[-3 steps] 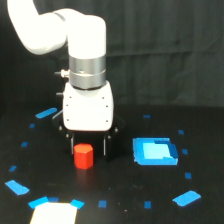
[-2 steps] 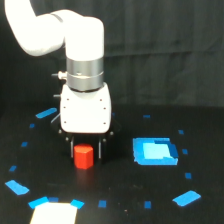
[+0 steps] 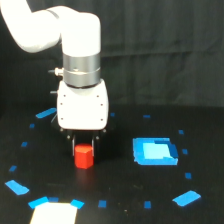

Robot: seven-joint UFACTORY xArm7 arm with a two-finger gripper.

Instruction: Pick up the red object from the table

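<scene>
While the gripper (image 3: pixel 84 146) is hanging low over the table (image 3: pixel 115 190), its dark fingers are straddling the red object's (image 3: pixel 84 156) top; whether they are pressing it is unclear. Open black surface is lying all around. A blue square patch (image 3: pixel 155 151) is sitting well apart toward the exterior view's right, small blue tape marks (image 3: pixel 17 187) ringing the area.

The red object (image 3: pixel 84 156) is a flat red-orange. The counter (image 3: pixel 120 190) is matte black, dotted with small bright blue tape marks (image 3: pixel 18 187) and one larger blue square patch (image 3: pixel 155 152) with a paler centre. The arm (image 3: pixel 60 30) is white with a silver-grey band; the fingers (image 3: pixel 95 145) are black.
</scene>
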